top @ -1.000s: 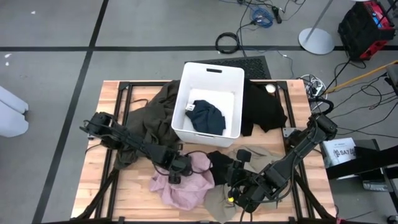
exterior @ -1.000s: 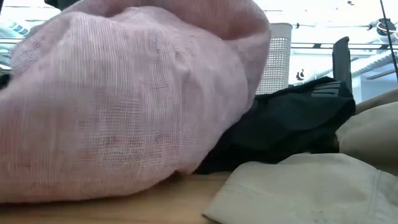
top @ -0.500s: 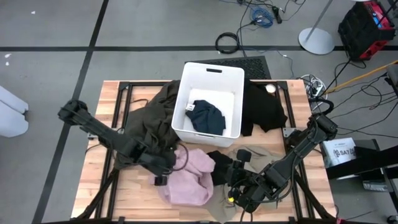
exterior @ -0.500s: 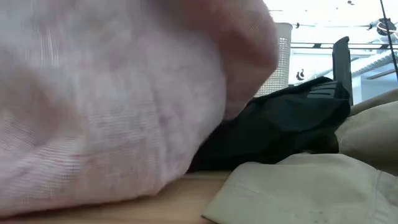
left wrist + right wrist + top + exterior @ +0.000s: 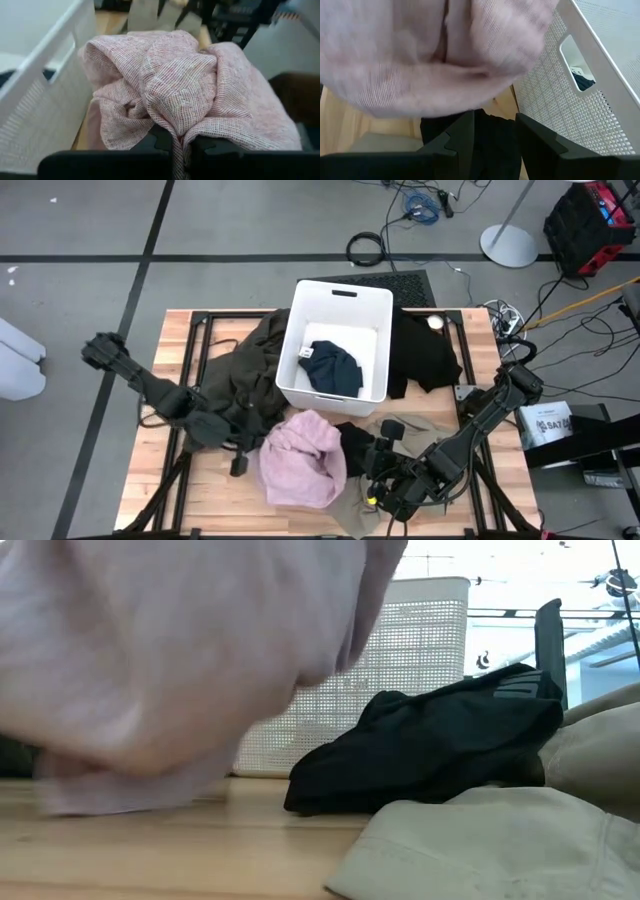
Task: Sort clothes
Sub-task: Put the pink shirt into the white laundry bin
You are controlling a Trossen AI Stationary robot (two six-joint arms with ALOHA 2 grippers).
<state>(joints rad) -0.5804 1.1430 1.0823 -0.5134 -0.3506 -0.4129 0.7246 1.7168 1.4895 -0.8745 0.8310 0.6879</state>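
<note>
The left gripper (image 5: pixel 179 145) is pinching a fold of the pale pink, loosely woven fabric garment (image 5: pixel 303 458), its two dark fingers (image 5: pixel 157 141) pressed together on the cloth. The garment is bunching up just ahead of this gripper and hanging down to the wooden slatted counter (image 5: pixel 170 480), as the low view shows no daylight under its hem. To one side of the gripper the white rectangular plastic bin (image 5: pixel 340 300) is standing close, its perforated wall nearly touching the pink cloth in the left wrist view. A navy blue crumpled garment (image 5: pixel 332 368) is lying inside that bin. Behind the left gripper, against the bin's outer wall, a large dark olive garment (image 5: pixel 240 375) is sprawling over the counter.

The right gripper (image 5: pixel 492 132) is sitting high over the counter with its fingers spread apart, gripping nothing. A small black garment (image 5: pixel 430 745) is lying directly between and beyond its fingers, and the pink cloth is hanging just above it. Beside this gripper a khaki tan garment (image 5: pixel 480 840) is resting flat on the counter, touching the black one. A second black garment (image 5: pixel 425 355) is lying farther off, beyond the right gripper, against the bin's other side.
</note>
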